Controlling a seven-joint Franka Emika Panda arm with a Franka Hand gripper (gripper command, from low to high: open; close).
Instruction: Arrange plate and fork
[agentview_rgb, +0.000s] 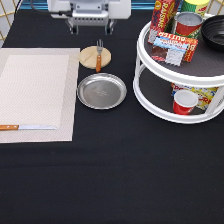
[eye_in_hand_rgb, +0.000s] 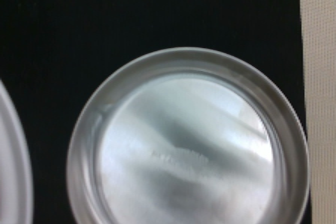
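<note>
The shiny silver plate (agentview_rgb: 101, 91) lies on the black cloth, just to the right of the pale placemat (agentview_rgb: 35, 95) in the exterior view. It fills the wrist view (eye_in_hand_rgb: 187, 145). The fork (agentview_rgb: 99, 55), with an orange-brown handle, rests across the small wooden disc (agentview_rgb: 89, 57) just above the plate. My gripper (agentview_rgb: 90, 29) hangs at the exterior view's top, above the disc and fork, open and empty, touching nothing.
A wooden-handled knife (agentview_rgb: 27, 127) lies on the placemat's lower left. A white two-tier turntable (agentview_rgb: 150, 82) at the right holds boxes, a can (agentview_rgb: 188, 23) and a red cup (agentview_rgb: 185, 102). The placemat's edge (eye_in_hand_rgb: 319, 100) shows in the wrist view.
</note>
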